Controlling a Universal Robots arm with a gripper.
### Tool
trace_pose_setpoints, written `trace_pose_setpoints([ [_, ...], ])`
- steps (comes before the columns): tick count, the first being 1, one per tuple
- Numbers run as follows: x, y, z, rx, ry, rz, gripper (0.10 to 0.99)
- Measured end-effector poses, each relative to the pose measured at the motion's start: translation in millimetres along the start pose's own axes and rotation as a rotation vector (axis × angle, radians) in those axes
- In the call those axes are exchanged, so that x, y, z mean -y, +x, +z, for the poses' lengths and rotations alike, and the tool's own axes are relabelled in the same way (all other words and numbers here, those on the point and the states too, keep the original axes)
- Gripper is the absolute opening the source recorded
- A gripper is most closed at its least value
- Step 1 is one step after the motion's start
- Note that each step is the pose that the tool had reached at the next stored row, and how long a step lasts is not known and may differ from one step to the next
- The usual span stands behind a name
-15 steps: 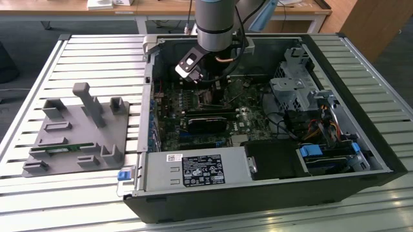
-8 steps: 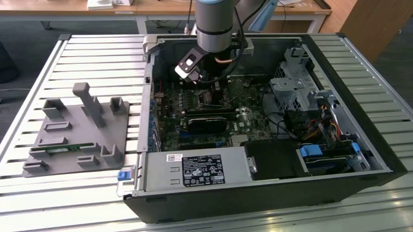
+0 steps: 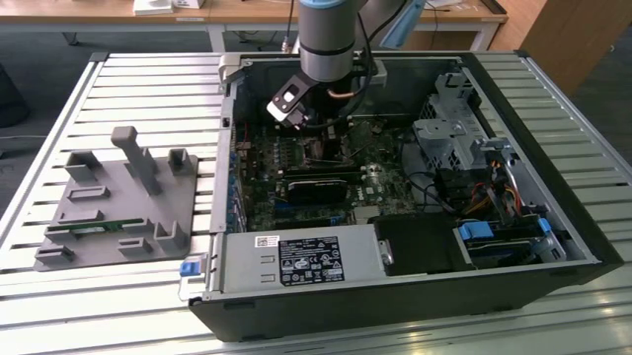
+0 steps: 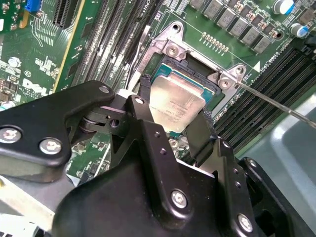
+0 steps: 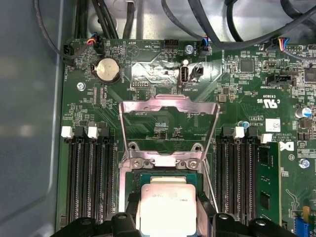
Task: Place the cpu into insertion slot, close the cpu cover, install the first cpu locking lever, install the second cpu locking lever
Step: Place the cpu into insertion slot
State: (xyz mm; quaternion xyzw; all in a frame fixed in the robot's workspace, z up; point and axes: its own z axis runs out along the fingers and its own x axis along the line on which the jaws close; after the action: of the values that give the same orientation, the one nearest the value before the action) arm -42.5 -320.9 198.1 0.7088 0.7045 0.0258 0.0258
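- The gripper is clamped on the cpu, a black finger on each side. The chip is right over the insertion slot; seated or just hovering, I can't tell.
- The cpu cover stands flipped up behind the socket.
- The risk as I see it: if the chip goes down off-square, a corner could ride the rim and damage the socket contacts.
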Motion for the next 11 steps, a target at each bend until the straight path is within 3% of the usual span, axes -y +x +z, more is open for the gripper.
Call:
trace_pose_setpoints([
  [11,0.4,1.6,3.4,0.0001,0.0,0.0,0.537],
])
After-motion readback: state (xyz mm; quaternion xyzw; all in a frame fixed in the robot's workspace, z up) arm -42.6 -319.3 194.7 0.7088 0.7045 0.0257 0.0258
